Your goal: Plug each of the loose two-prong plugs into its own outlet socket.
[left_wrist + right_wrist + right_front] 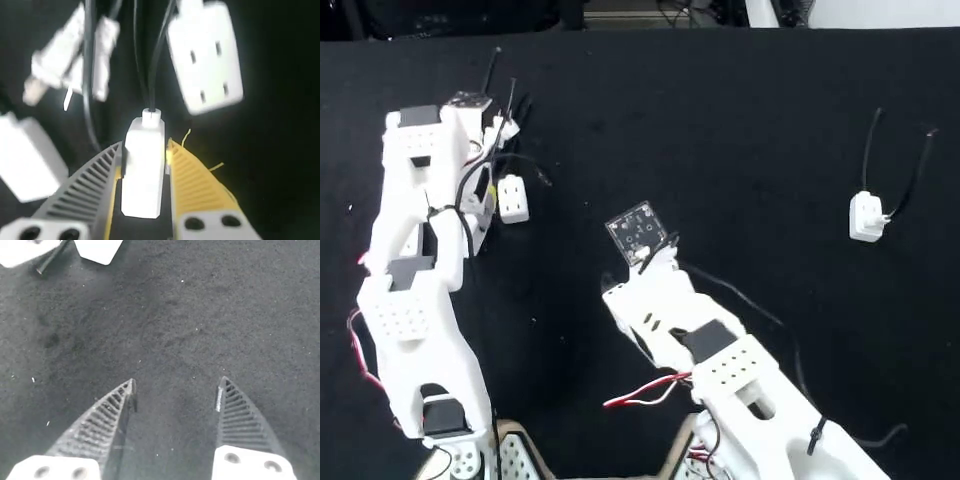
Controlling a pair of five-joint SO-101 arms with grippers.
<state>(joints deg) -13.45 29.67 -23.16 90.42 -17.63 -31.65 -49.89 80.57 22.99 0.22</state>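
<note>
Left end effector [144, 145], at 10 o'clock on the black tabletop [740, 110], clamped on a white plug [144, 175] whose cable leads forward. White outlet block [513, 198] lies just beside it, slots upward. Right end effector [176, 382], near the centre, spread wide above the tabletop, holding nothing. At 3 o'clock, a white piece [865, 215] with two cables, possibly another plug.
</note>
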